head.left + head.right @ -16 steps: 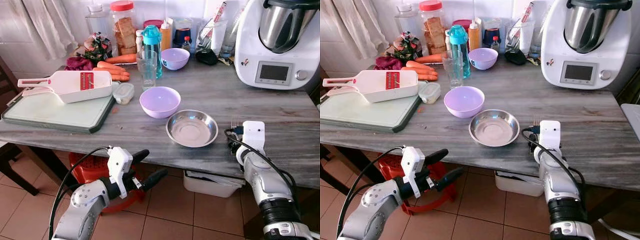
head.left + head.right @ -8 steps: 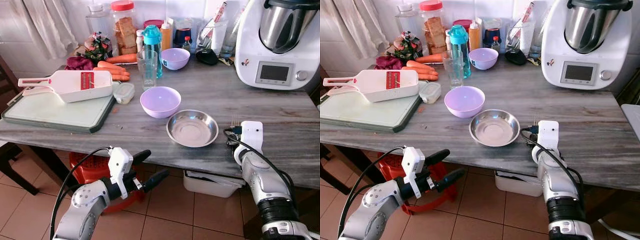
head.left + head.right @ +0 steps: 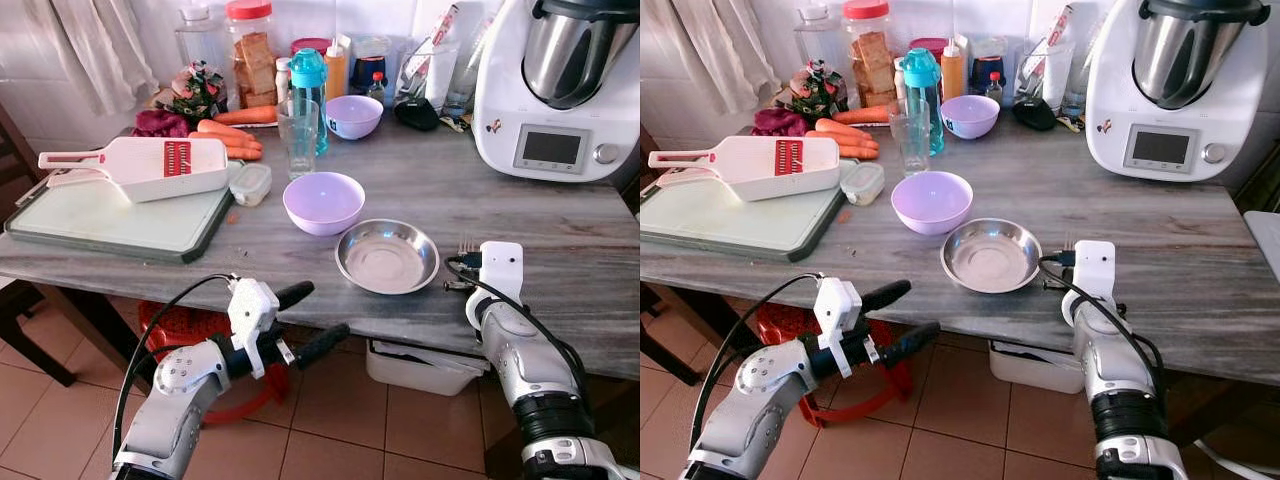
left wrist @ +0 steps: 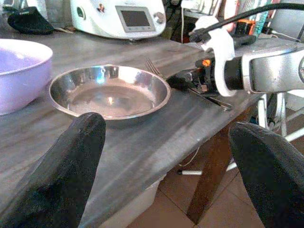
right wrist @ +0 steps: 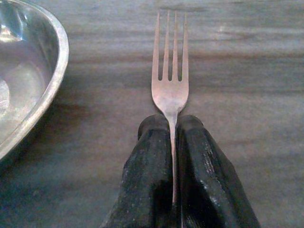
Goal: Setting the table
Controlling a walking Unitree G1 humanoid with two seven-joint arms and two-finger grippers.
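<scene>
One fork (image 3: 467, 245) matters here. From my head camera, my right gripper (image 3: 462, 275) rests on the table (image 3: 560, 240) at the plate's (image 3: 387, 256) 3 o'clock, just beside its rim, and the tines poke out beyond my wrist toward 12 o'clock, away from me. My left gripper (image 3: 310, 320) is held in front of the table edge near 7 o'clock of the plate, off the table.

In my left wrist camera, my left fingers (image 4: 66, 175) stand wide apart with nothing between them. Past them the plate sits near the table edge, the fork (image 4: 154, 67) lying alongside it, its handle running into my right gripper (image 4: 187, 80).

In my right wrist camera, my right fingers (image 5: 149, 180) are pressed together on the fork's (image 5: 170, 85) handle, tines pointing straight out along them. The fork's long axis runs parallel to the plate's (image 5: 28, 80) rim, close but not touching. I judge it low at the table, so placing calls only for my right gripper, which already has it.
</scene>
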